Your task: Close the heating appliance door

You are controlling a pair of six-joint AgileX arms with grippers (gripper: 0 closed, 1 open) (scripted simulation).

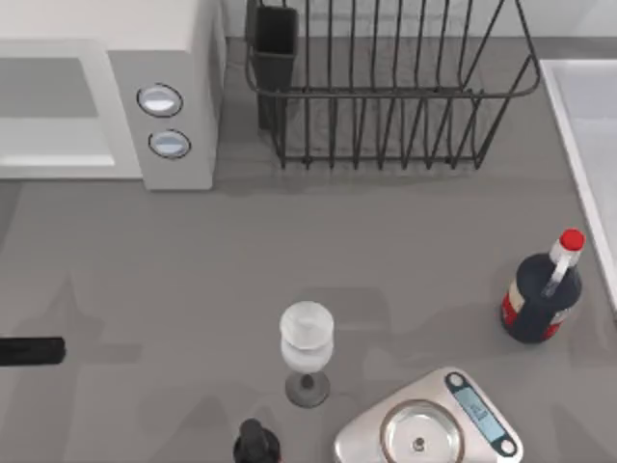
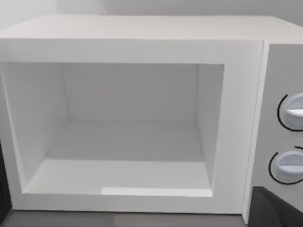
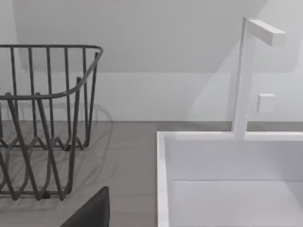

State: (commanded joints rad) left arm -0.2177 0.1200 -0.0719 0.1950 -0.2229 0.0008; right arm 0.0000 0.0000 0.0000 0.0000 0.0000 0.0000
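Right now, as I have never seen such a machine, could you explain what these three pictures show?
Two robot arms work at a table. One camera looks down from above; one sits on each wrist. From above: a white microwave, its cavity open and empty, a black wire dish rack, a sink, a wine glass, a dark red-capped bottle and a kitchen scale. The left wrist camera faces the microwave; the right one faces rack and sink. The dark corner shapes are probably the left end effector and right end effector. I see nothing held.

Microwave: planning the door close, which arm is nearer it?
Left. Its wrist camera faces the open microwave close up; the right arm's faces the dish rack and sink, off to the microwave's right.
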